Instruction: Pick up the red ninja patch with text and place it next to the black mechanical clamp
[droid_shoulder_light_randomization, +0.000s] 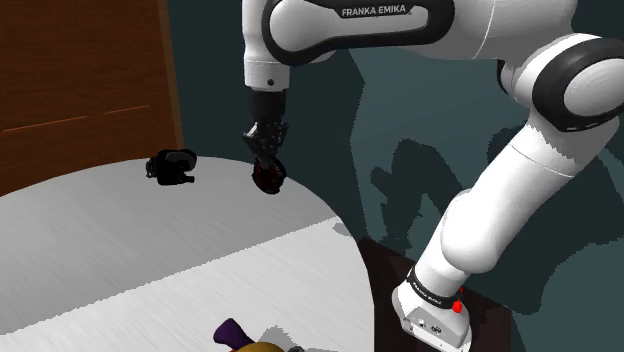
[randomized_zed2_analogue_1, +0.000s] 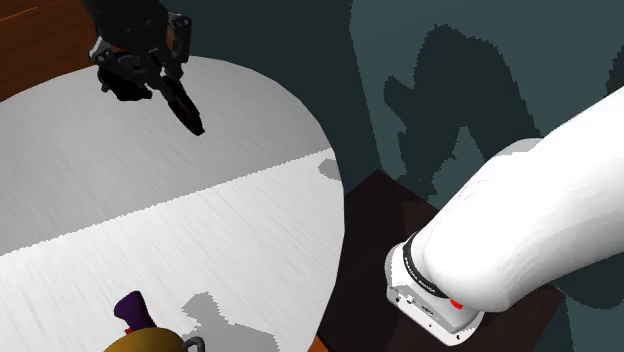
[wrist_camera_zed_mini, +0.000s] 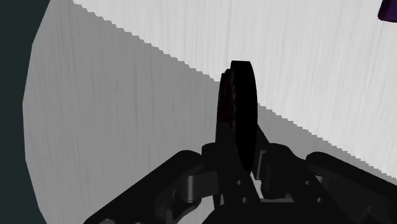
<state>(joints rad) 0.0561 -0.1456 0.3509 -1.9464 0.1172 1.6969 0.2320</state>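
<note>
**Claw clasps the patch over the worktop, apart from the clamp**

Nearest in the shoulder view, the arm's stand (droid_shoulder_light_randomization: 432, 312) sits at the lower right on a dark box. Beside it, at the near edge of the round, pale grey worktop (droid_shoulder_light_randomization: 150, 260), lies a purple-and-yellow object (droid_shoulder_light_randomization: 238, 336). It is cut off by the picture's edge, so I cannot tell what it is. The second exterior view shows its purple tip (randomized_zed2_analogue_1: 131, 308) above a yellow body.

Farther on, the white arm (droid_shoulder_light_randomization: 330, 30) comes down over the far side of the worktop. The black claw (droid_shoulder_light_randomization: 266, 160) is closed on the patch (droid_shoulder_light_randomization: 268, 179), a small round disc that looks dark red to nearly black, and no text on it can be read. In the wrist view the two fingers press the patch (wrist_camera_zed_mini: 239, 114) from both sides, and it stands edge-on between them with the streaked worktop behind. In the second exterior view the patch (randomized_zed2_analogue_1: 188, 112) slants down from the claw (randomized_zed2_analogue_1: 168, 88), over the worktop.

Beyond and toward the shoulder view's left, the black clamp (droid_shoulder_light_randomization: 170, 165) rests on the worktop near its far rim, apart from the patch. Behind it rises a brown wooden panel (droid_shoulder_light_randomization: 80, 80), with a dark teal wall to its right.
</note>
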